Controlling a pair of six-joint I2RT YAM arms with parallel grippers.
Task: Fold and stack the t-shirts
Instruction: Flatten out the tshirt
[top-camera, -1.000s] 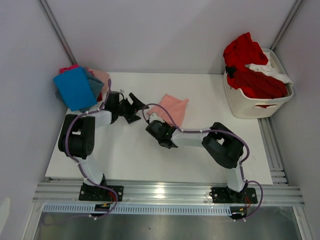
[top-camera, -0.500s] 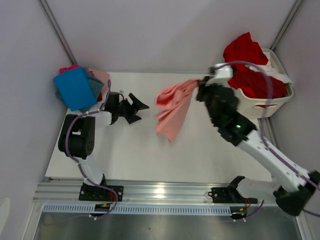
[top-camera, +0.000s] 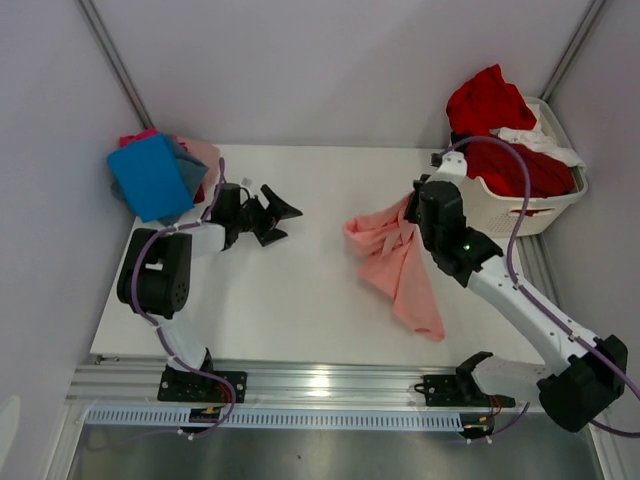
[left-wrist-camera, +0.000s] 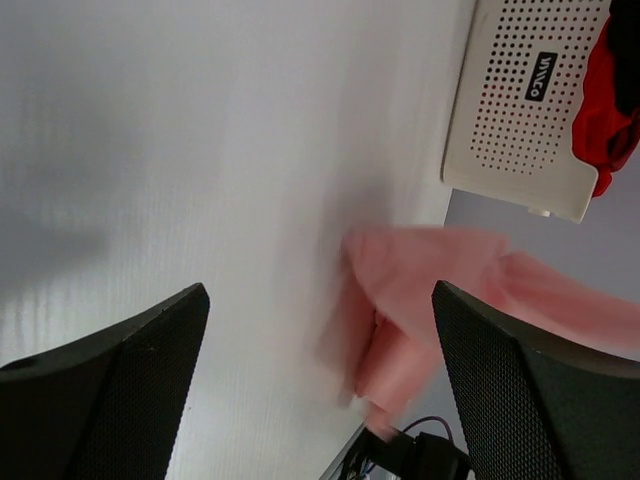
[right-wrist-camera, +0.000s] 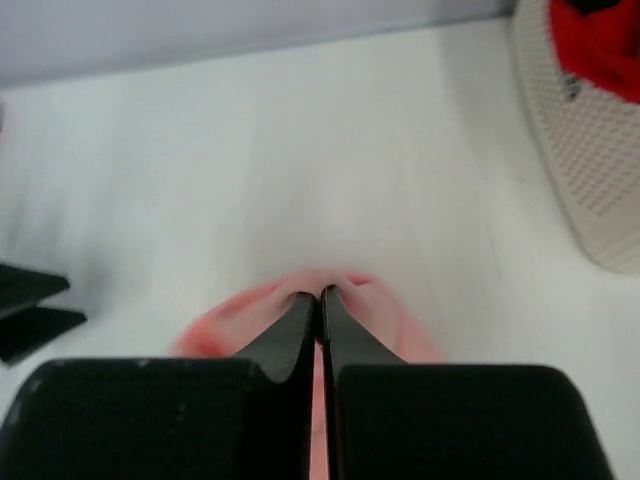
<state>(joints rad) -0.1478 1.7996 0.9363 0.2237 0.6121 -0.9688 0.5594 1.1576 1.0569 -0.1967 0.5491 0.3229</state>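
My right claw (right-wrist-camera: 319, 293) is clenched, its two black fingers pressed flat together on a pinch of the salmon-pink t-shirt (top-camera: 400, 270). The cloth bunches at my fingertips and trails away in a long loose strip toward the near edge of the table (top-camera: 300, 300). I cannot tell whether its lower end rests on the surface. My left claw (left-wrist-camera: 320, 292) is released, jaws spread wide, low over the table's left side, holding nothing and well apart from the shirt.

The table is plain white. At its far right corner, just beside my right arm, stands the white laundry basket (top-camera: 500, 215), heaped with a red t-shirt (top-camera: 500, 130) and a white one (top-camera: 540, 140). At the far left corner lies a pile topped by a bright blue t-shirt (top-camera: 150, 175). Pale grey walls close the room in.
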